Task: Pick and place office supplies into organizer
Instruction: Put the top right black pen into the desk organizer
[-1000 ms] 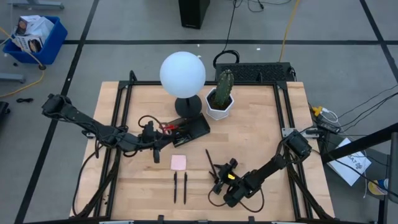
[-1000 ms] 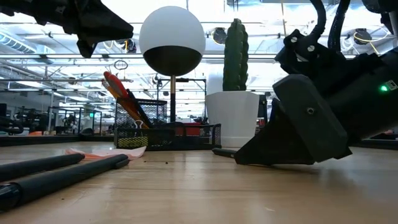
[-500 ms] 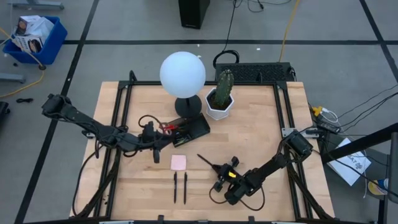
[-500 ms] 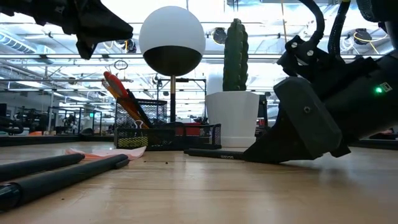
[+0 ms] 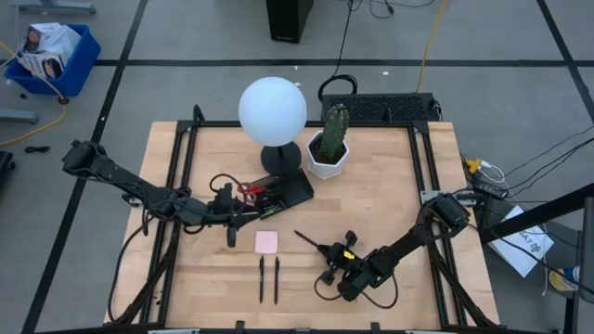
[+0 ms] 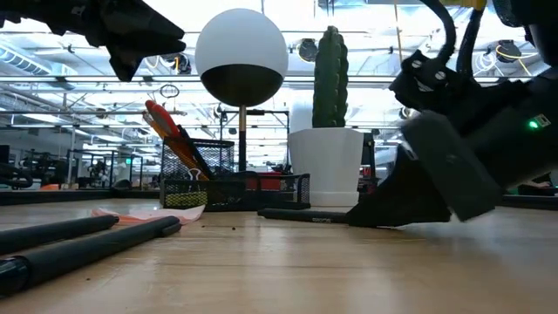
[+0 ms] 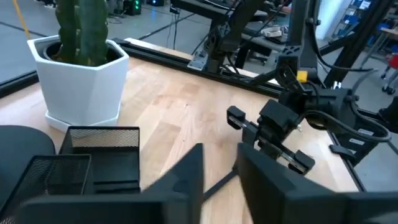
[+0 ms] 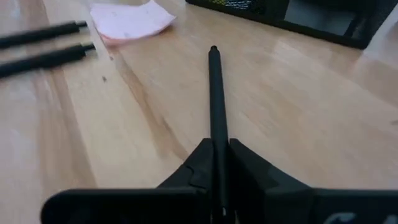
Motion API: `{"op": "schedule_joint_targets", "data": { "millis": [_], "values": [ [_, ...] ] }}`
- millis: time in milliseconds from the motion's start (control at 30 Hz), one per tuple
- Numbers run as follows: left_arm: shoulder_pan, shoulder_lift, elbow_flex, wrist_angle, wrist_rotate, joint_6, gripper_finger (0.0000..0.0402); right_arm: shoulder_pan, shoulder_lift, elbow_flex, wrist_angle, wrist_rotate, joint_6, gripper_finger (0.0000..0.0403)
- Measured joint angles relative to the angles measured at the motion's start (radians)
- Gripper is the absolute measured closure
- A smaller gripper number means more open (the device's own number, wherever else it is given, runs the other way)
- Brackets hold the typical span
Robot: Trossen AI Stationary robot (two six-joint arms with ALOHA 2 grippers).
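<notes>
The right gripper (image 5: 332,263) is sitting low over the wooden table (image 5: 390,186), toward its front edge, its fingers (image 8: 249,171) closing on 1 slim black pen (image 8: 216,106); the pen is sticking out ahead of the fingertips, lying nearly flat just above the wood and pointing toward the organizer (image 5: 283,192); in the high view it is showing as a thin dark line (image 5: 311,241) running out from the gripper toward the table's middle.

The left gripper (image 5: 232,225) is hanging above the table just in front of the organizer's left end; its fingers (image 7: 186,177) are standing slightly apart with nothing between them.

The organizer is lying near the black lamp base (image 5: 280,158) under the white globe (image 5: 273,110), with the cactus pot (image 5: 327,156) just to its right; the red-handled scissors (image 6: 174,139) are leaning upright in its mesh compartment.

The pink sticky-note pad (image 5: 266,242) is lying flat on the wood between the 2 grippers, just in front of the organizer; 2 more black pens (image 5: 269,278) are lying side by side, parallel, nearer the front edge, just in front of the pad.
</notes>
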Motion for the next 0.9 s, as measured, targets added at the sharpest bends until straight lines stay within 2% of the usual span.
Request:
{"op": "schedule_joint_targets", "data": {
  "millis": [200,367,467,633,767,900],
  "values": [
    [0.000,0.000,0.000,0.007,0.009,-0.025,0.0215,-0.020,-0.044,-0.003,0.040,-0.003,-0.140,0.0377],
    [0.000,0.000,0.000,0.033,0.006,-0.032,0.0180,-0.028,-0.074,-0.003,0.074,0.009,-0.222,0.0377],
    [0.000,0.000,0.000,0.058,0.011,-0.010,0.0175,-0.035,-0.100,-0.003,0.096,0.017,-0.282,0.0377],
    [-0.009,0.000,0.000,0.112,0.078,0.068,0.0184,-0.040,-0.160,-0.003,0.140,0.032,-0.417,0.0377],
    [-0.020,0.000,0.000,0.148,0.128,0.150,0.0198,-0.040,-0.204,-0.002,0.313,0.026,-0.614,0.0377],
    [-0.021,0.000,0.000,0.195,0.134,0.159,0.0213,-0.040,-0.241,-0.002,0.479,-0.029,-0.804,0.0377]
  ]
}}
